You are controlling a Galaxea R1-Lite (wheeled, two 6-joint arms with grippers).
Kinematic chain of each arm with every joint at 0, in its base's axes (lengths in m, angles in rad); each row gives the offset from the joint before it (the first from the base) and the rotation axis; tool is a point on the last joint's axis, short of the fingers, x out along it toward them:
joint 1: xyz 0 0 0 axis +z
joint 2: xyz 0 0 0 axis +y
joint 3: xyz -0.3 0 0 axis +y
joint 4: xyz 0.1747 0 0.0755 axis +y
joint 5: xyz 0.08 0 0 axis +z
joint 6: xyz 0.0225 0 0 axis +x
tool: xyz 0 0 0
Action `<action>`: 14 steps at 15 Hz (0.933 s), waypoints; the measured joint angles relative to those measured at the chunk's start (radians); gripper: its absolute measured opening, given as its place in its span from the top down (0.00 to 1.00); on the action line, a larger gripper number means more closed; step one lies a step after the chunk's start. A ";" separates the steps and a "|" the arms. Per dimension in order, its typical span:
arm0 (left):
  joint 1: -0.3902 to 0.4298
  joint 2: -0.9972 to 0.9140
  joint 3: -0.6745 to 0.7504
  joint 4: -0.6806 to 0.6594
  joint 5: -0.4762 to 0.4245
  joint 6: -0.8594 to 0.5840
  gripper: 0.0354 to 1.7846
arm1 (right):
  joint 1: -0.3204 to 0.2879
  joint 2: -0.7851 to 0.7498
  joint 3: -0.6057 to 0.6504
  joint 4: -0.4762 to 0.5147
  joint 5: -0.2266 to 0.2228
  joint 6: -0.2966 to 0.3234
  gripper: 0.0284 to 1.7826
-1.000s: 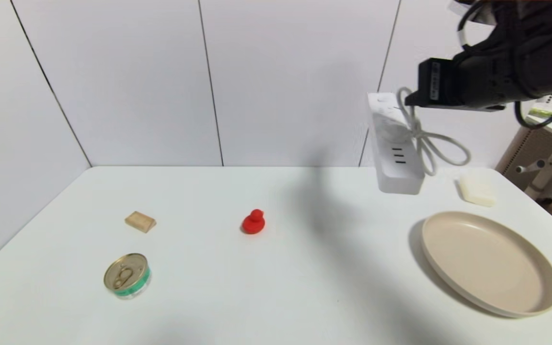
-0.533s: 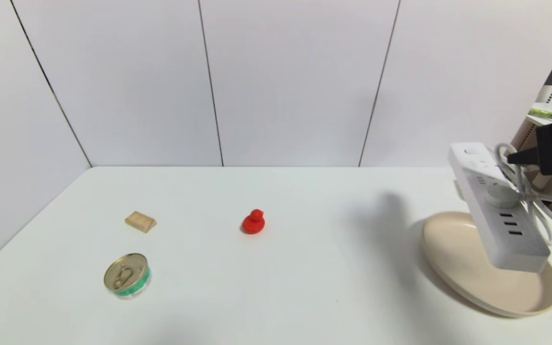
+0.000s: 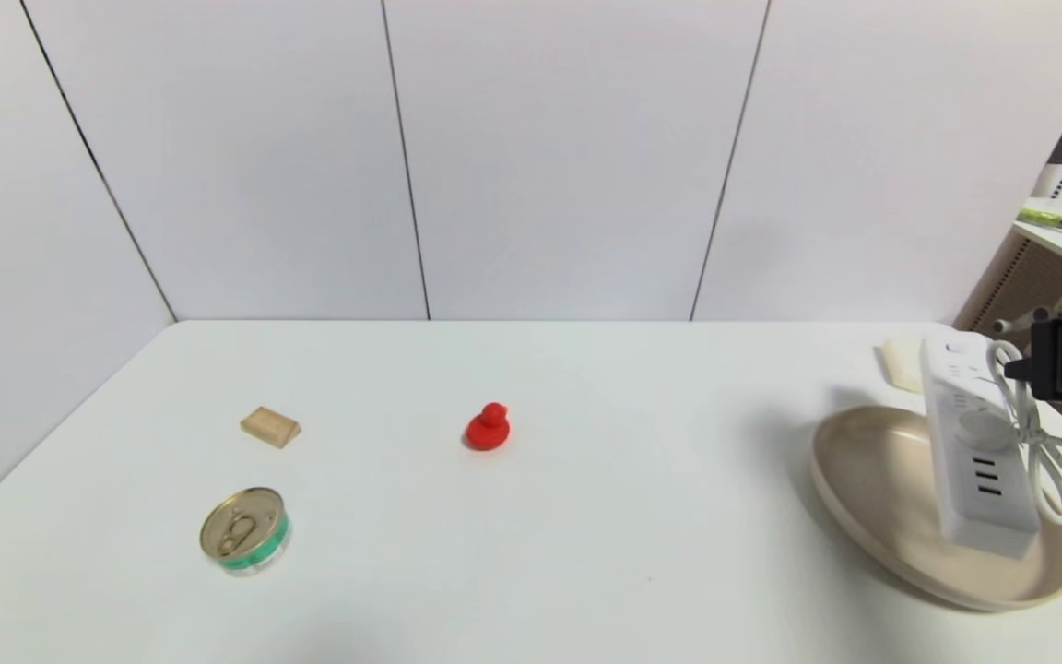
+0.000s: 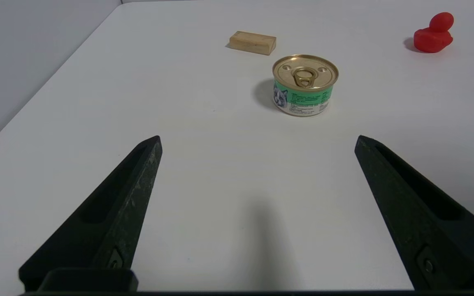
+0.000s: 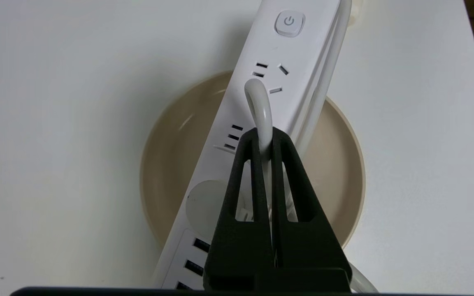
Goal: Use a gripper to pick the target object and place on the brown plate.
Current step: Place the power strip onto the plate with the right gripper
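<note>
The white power strip [image 3: 973, 452] hangs tilted over the brown plate [image 3: 872, 480] at the table's right, its lower end at or just above the plate's floor. My right gripper [image 3: 1015, 369] is shut on the strip's white cord [image 3: 1043, 447]. In the right wrist view the gripper [image 5: 264, 135] pinches the cord loop [image 5: 259, 105] above the strip [image 5: 270, 78], with the plate [image 5: 335, 164] beneath. My left gripper [image 4: 257, 139] is open and empty, low over the table's near left, out of the head view.
A red duck [image 3: 488, 428] sits mid-table. A wooden block [image 3: 269, 426] and a green-labelled tin can [image 3: 244, 530] are at the left. A cream block [image 3: 900, 361] lies behind the plate. The table's right edge is close to the plate.
My right gripper carried the power strip from high at the back right down and to the right, over the plate, and lowered it until its end reached the plate.
</note>
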 joint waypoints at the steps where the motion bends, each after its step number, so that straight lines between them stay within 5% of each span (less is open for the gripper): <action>1: 0.000 0.000 0.000 0.000 0.001 0.000 0.06 | -0.007 0.017 0.011 -0.004 0.000 0.000 0.97; 7: 0.000 0.000 0.000 0.000 0.001 0.000 0.06 | -0.014 0.076 0.068 -0.015 0.014 0.005 0.97; 14: 0.000 0.000 0.000 0.000 0.001 0.000 0.06 | -0.016 0.057 0.063 -0.060 0.024 -0.001 0.45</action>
